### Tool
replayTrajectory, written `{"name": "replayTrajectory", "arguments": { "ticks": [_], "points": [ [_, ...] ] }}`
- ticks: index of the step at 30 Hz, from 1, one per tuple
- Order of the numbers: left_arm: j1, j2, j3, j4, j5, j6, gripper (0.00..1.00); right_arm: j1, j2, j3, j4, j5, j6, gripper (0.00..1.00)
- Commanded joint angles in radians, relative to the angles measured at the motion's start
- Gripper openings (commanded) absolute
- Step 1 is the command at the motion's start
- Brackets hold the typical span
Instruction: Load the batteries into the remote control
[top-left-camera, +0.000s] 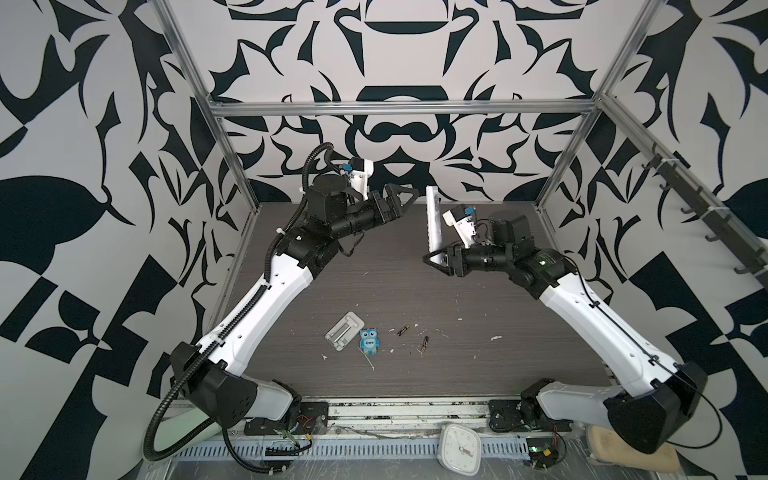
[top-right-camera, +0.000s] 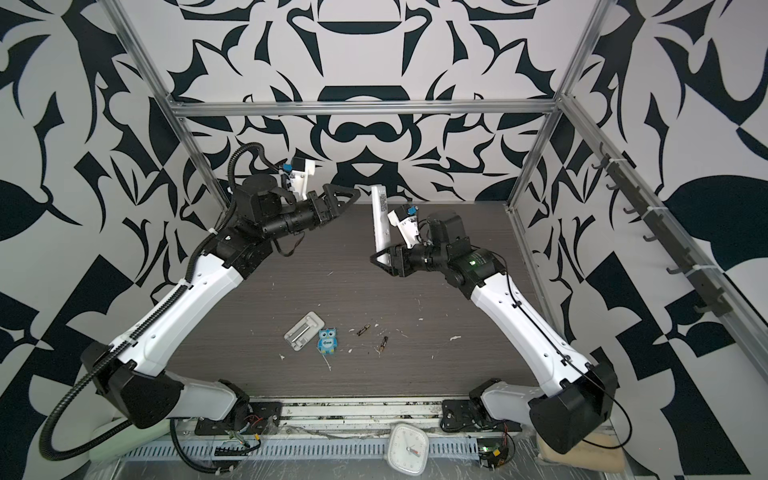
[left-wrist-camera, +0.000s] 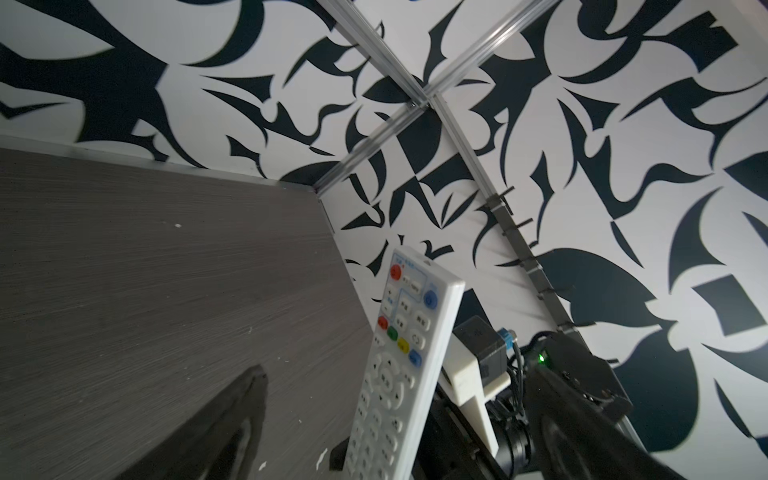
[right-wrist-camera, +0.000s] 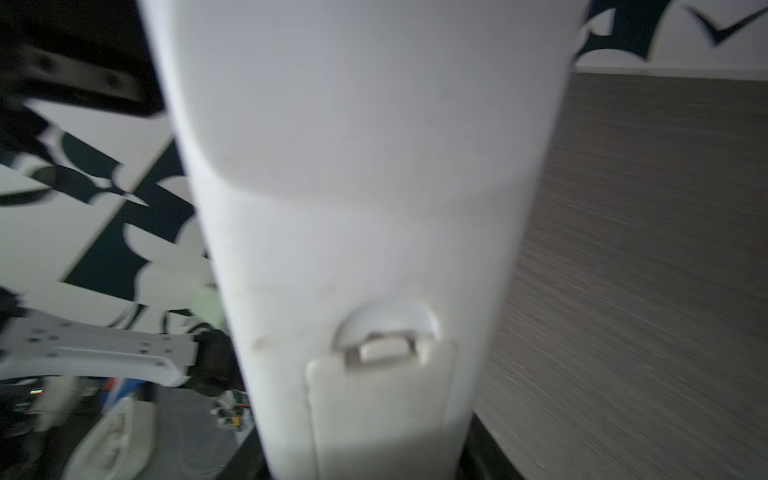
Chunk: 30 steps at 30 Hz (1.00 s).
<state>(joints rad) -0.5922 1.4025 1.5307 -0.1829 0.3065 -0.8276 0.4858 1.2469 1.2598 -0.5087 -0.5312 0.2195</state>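
The remote control (right-wrist-camera: 353, 166) looks smooth matt white plastic; the table (top-left-camera: 395, 282) is scuffed, grey wood-grain laminate.

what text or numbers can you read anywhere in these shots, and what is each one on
"One": on the belly of the blue owl figure, in both top views.
remote control: the button labels and blue print show in the left wrist view, but they are too small and blurred to read.
clock: no numbers can be made out on the dial.
Nothing else is readable.

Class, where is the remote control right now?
In both top views the remote control stands nearly upright, right of centre over the table toward its far edge, lower end in the right gripper.
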Motion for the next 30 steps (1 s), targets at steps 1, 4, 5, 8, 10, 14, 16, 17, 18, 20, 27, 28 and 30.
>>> {"name": "replayTrajectory", "arguments": {
  "ticks": [1, 4, 5, 8, 10, 14, 16, 17, 18, 20, 27, 28, 30],
  "points": [
    [-0.083, 0.004, 0.095, -0.177, -0.233, 0.045, 0.99, 0.052, -0.022, 0.040, -0.125, 0.286, -0.189, 0.00],
    [-0.138, 0.035, 0.126, -0.217, -0.327, 0.035, 1.00, 0.112, -0.020, 0.029, -0.120, 0.380, -0.222, 0.00],
    [-0.146, 0.038, 0.117, -0.206, -0.348, 0.021, 1.00, 0.122, -0.022, 0.024, -0.110, 0.386, -0.220, 0.00],
    [-0.153, 0.035, 0.071, -0.160, -0.376, -0.002, 0.95, 0.134, -0.037, 0.002, -0.069, 0.368, -0.198, 0.00],
    [-0.153, 0.031, 0.042, -0.138, -0.380, -0.015, 0.90, 0.147, -0.048, -0.014, -0.044, 0.372, -0.191, 0.00],
    [-0.156, 0.031, 0.016, -0.129, -0.377, -0.027, 0.86, 0.170, -0.046, -0.032, -0.017, 0.373, -0.180, 0.00],
    [-0.160, 0.030, 0.007, -0.117, -0.376, -0.033, 0.81, 0.186, -0.037, -0.036, -0.013, 0.387, -0.178, 0.00],
    [-0.163, 0.032, 0.000, -0.110, -0.378, -0.034, 0.80, 0.193, -0.032, -0.036, -0.012, 0.392, -0.180, 0.00],
    [-0.168, 0.033, -0.003, -0.106, -0.384, -0.036, 0.80, 0.202, -0.028, -0.034, -0.012, 0.398, -0.182, 0.00],
    [-0.177, 0.037, -0.015, -0.104, -0.399, -0.037, 0.79, 0.216, -0.027, -0.035, -0.006, 0.407, -0.186, 0.00],
    [-0.192, 0.046, -0.068, -0.044, -0.460, -0.069, 0.69, 0.232, -0.026, -0.039, 0.002, 0.427, -0.182, 0.00],
    [-0.196, 0.048, -0.069, -0.044, -0.465, -0.068, 0.68, 0.233, -0.026, -0.039, 0.001, 0.431, -0.182, 0.00],
    [-0.205, 0.054, -0.069, -0.044, -0.479, -0.061, 0.66, 0.235, -0.024, -0.040, 0.001, 0.438, -0.180, 0.00]
  ]
}}
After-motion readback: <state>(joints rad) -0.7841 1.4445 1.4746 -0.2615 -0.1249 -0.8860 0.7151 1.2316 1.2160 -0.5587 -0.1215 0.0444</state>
